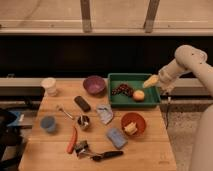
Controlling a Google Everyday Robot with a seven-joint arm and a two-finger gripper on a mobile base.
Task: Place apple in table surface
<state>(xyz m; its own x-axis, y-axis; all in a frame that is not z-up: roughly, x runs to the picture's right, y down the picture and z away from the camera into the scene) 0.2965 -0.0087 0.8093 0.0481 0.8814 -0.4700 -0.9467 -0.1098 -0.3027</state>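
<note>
The apple point(138, 95), small, yellow-orange with a reddish blush, lies in the green tray point(120, 101) at the back right of the wooden table surface point(150, 145). A dark grape-like cluster point(122, 90) lies next to it on its left. My gripper point(151, 81) hangs at the end of the white arm point(187, 57), over the tray's right end. It is above and slightly right of the apple, not touching it.
On the table are a purple bowl point(94, 84), a white cup point(49, 86), a dark block point(82, 103), a blue cup point(48, 123), an orange-red bowl with a pale lump point(133, 123), a blue sponge point(116, 136), a carrot-like stick point(72, 140) and utensils point(95, 154).
</note>
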